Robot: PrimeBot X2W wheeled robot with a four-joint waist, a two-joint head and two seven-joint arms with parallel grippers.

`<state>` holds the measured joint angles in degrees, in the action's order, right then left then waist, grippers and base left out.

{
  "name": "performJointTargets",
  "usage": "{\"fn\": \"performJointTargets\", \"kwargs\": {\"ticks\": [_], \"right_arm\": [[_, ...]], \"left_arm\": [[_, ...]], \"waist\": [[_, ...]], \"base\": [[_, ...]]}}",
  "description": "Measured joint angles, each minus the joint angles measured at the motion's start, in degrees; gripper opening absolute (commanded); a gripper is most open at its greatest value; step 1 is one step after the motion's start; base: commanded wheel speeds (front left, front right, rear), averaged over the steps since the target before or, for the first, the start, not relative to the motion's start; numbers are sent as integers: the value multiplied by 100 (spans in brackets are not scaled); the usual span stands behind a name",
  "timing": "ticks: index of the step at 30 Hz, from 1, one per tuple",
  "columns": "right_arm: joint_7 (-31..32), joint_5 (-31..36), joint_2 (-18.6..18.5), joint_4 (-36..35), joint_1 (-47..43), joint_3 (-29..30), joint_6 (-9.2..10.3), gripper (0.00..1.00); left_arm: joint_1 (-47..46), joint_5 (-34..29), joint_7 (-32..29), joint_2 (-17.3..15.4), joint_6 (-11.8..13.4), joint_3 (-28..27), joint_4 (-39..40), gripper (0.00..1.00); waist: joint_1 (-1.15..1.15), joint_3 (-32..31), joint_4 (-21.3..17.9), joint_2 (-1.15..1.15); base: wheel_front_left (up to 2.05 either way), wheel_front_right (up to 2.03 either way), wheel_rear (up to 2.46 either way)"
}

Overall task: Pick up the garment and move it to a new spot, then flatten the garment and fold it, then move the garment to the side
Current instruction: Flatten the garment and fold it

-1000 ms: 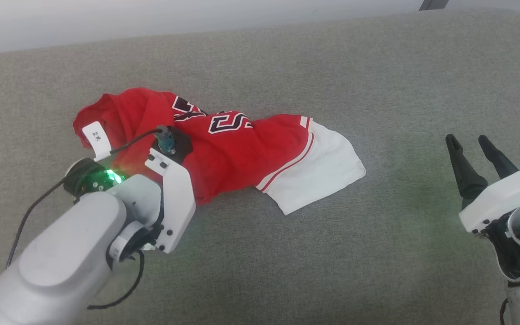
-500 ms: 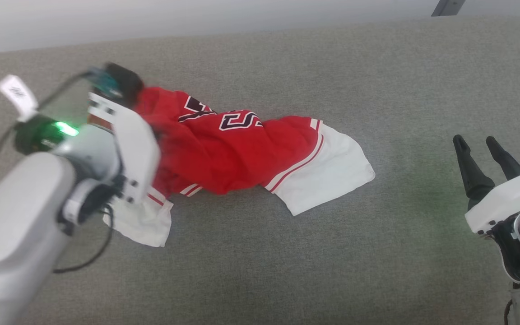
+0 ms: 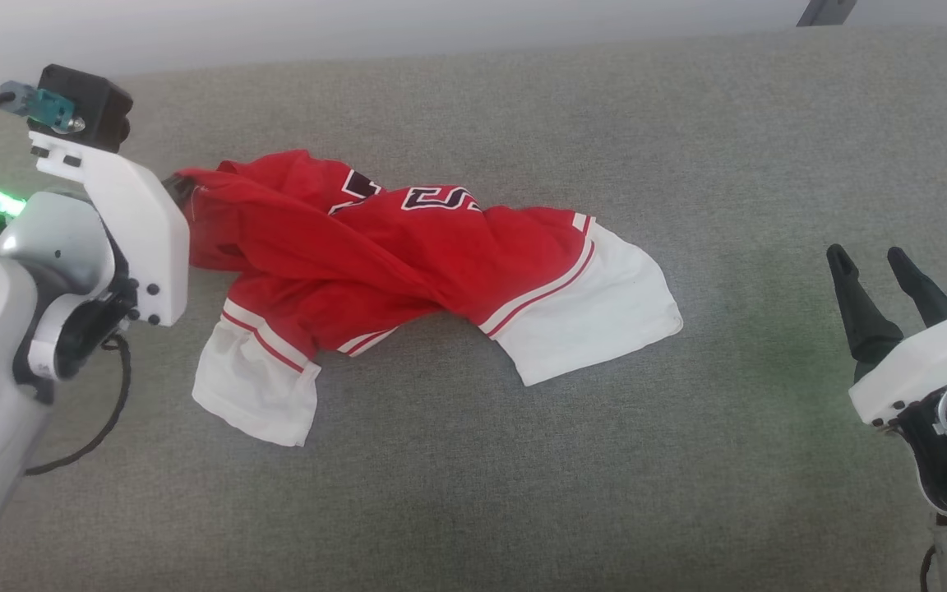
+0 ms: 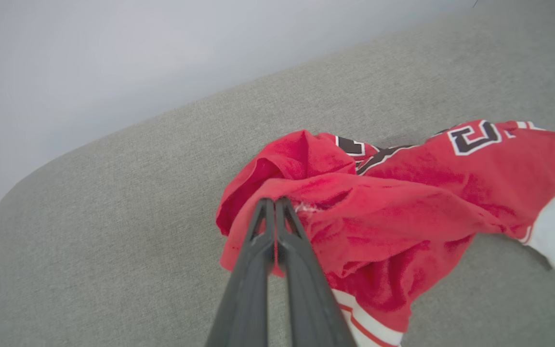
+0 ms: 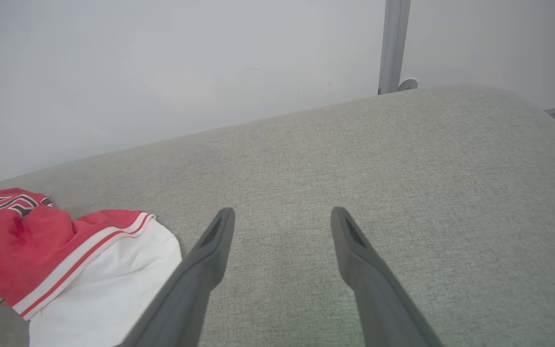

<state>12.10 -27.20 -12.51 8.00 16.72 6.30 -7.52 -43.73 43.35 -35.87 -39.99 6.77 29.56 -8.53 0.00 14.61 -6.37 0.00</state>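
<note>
The garment (image 3: 408, 263), a red jersey T-shirt with white sleeves and black block letters, lies crumpled across the grey surface. Its left end is lifted by my left gripper (image 3: 182, 193), which is shut on a red fold. In the left wrist view the two dark fingers press together on the red cloth (image 4: 354, 212), the left gripper (image 4: 274, 201) pinching its edge. One white sleeve (image 3: 256, 390) hangs toward the front, the other (image 3: 597, 316) lies to the right. My right gripper (image 3: 866, 256) stands open at the right, away from the garment (image 5: 41, 250), with nothing between its fingers (image 5: 280, 214).
A grey fabric surface (image 3: 572, 477) spreads under everything, with a pale wall (image 5: 162, 62) behind its far edge. A grey post (image 5: 392, 43) stands at the back right. A black cable (image 3: 103, 411) loops under my left forearm.
My left gripper has closed on the garment's red edge and pulled it up and to the left. The shirt has stretched out and a second white sleeve has come into view.
</note>
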Motion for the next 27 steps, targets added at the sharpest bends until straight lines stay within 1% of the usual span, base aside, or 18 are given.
{"fn": "performJointTargets", "kwargs": {"ticks": [4,10,11,12,17,22,27], "right_arm": [[4,0,-9,-11,1,7,0,100],[10,0,-11,-19,34,-19,0,100],[10,-1,-7,-20,65,-48,0,100],[10,-2,-2,-18,87,-64,0,100],[-5,-43,15,13,147,-176,0,100],[-71,-99,20,90,276,-294,0,100],[-162,-153,34,185,400,-455,0,100]], "left_arm": [[-137,-16,162,119,-110,45,-80,0],[-626,-168,292,469,-312,243,-323,0],[-833,-215,365,595,-391,304,-482,0],[-936,-247,381,651,-446,348,-571,0],[-1391,-423,556,959,-614,505,-1165,0],[-1743,-509,647,1193,-806,645,-1938,0],[-1952,-569,815,1384,-929,758,-2694,0]], "waist": [[0,36,2,0],[0,102,-23,0],[0,130,-52,0],[0,146,-72,0],[0,249,-192,0],[0,383,-343,0],[0,535,-495,0]], "base": [[0,0,0],[0,0,0],[0,0,0],[0,0,0],[0,0,0],[0,0,0],[0,0,0]]}}
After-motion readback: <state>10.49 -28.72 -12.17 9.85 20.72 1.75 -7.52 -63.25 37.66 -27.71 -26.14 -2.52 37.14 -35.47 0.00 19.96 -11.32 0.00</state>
